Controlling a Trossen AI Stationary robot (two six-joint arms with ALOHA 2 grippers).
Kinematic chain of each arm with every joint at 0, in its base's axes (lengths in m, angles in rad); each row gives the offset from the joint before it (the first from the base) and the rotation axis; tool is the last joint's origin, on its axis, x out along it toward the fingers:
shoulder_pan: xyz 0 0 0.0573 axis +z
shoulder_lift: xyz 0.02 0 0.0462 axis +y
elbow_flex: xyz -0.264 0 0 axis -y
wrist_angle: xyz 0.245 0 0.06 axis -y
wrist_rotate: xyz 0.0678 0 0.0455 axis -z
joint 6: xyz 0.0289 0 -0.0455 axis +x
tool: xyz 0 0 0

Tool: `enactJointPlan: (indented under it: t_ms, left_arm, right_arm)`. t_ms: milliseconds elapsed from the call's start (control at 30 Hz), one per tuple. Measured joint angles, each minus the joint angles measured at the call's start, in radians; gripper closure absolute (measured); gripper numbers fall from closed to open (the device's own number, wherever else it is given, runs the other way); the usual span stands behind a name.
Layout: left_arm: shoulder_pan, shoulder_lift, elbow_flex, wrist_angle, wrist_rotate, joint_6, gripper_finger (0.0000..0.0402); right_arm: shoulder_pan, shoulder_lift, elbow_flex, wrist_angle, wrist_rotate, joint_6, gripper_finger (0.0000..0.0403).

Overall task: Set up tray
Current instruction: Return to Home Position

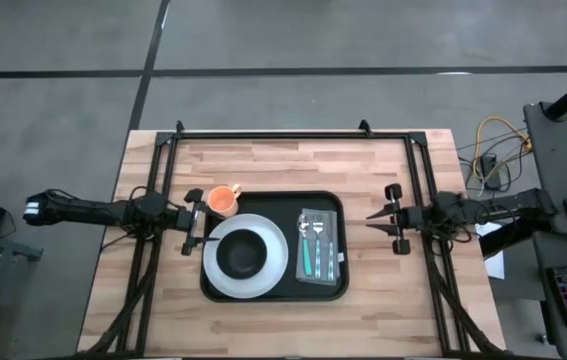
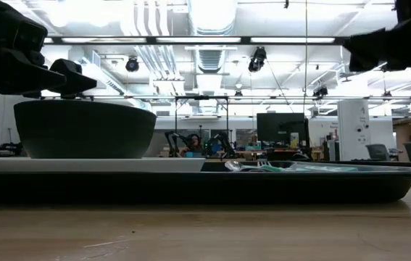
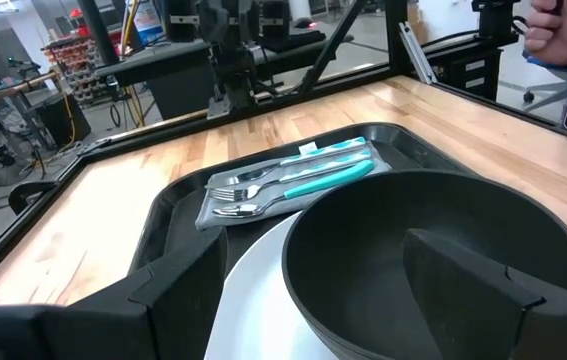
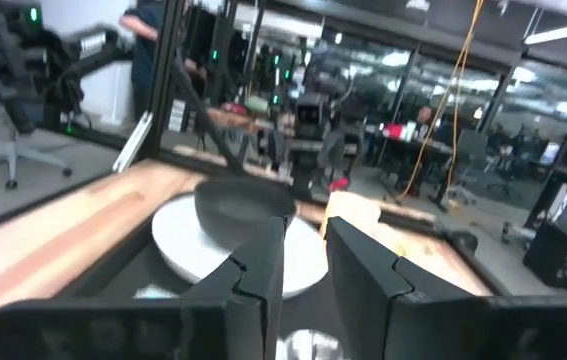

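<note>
The black tray [image 1: 335,290] lies mid-table. On its left half a white plate [image 1: 275,262] carries a black bowl [image 1: 243,255]. On its right half a grey napkin [image 1: 319,272] carries teal-handled cutlery [image 1: 310,245]. An orange cup [image 1: 223,201] stands in the tray's far left corner. My left gripper [image 1: 203,222] hovers open at the tray's left edge, and the bowl [image 3: 433,250] is just ahead of its fingers. My right gripper [image 1: 370,217] hangs off the tray's right edge, its fingers a narrow gap apart [image 4: 305,235].
Black frame rails run along the table's far, left and right sides [image 1: 293,135]. Bare wood lies between the tray and the right gripper and along the near edge [image 1: 273,325]. A person's hand [image 3: 563,30] shows in the room beyond the table.
</note>
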Motion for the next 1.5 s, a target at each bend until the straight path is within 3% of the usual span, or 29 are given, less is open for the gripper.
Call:
enactJointPlan:
  t_ms: [567, 1000, 1500]
  left_arm:
    - [-0.001, 0.000, 0.001, 0.000, 0.000, 0.000, 0.0122]
    - [0.000, 0.000, 0.000, 0.000, 0.000, 0.000, 0.0122]
    - [0.000, 0.000, 0.000, 0.000, 0.000, 0.000, 0.0122]
  right_arm:
    - [-0.001, -0.003, 0.000, -0.299, 0.012, -0.157, 0.0316]
    - [-0.001, 0.024, 0.000, -0.298, 0.011, -0.204, 0.0334]
    - [-0.001, 0.024, 0.000, -0.298, 0.011, -0.201, 0.0321]
